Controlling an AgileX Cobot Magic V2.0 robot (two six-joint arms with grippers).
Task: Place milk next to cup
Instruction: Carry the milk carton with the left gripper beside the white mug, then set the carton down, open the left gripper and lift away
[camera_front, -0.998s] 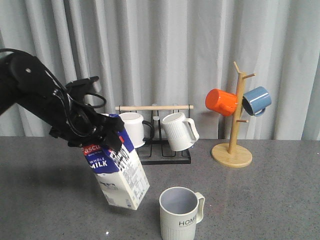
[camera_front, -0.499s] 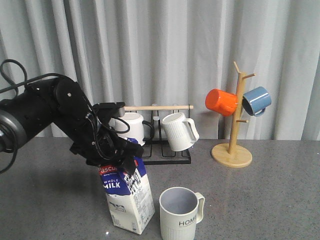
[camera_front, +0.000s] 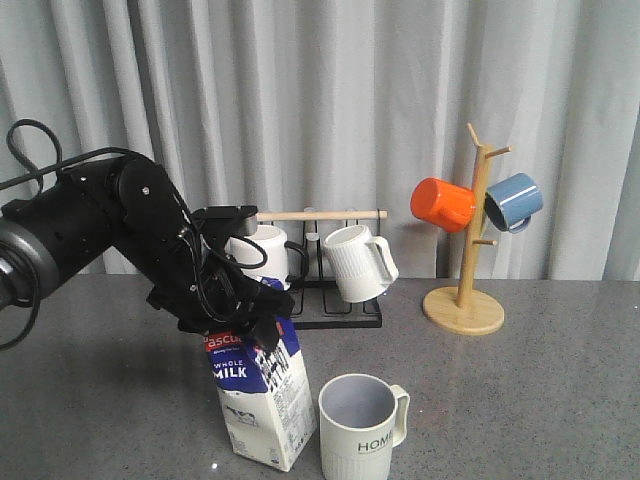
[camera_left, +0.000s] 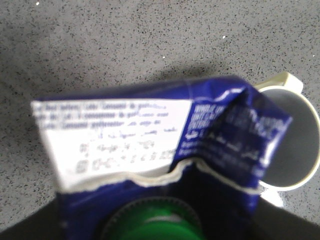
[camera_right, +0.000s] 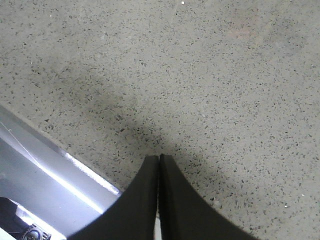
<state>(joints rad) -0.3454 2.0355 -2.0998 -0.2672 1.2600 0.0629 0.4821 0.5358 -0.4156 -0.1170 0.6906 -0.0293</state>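
The left gripper (camera_front: 243, 312) is clamped on the top of the milk (camera_front: 262, 400), which leans a little with its base at or just above the table (camera_front: 520, 400), just beside the cup (camera_front: 362, 428). What is left, I judge: settle it upright and let go. The right gripper (camera_right: 159, 165) is closed on nothing.
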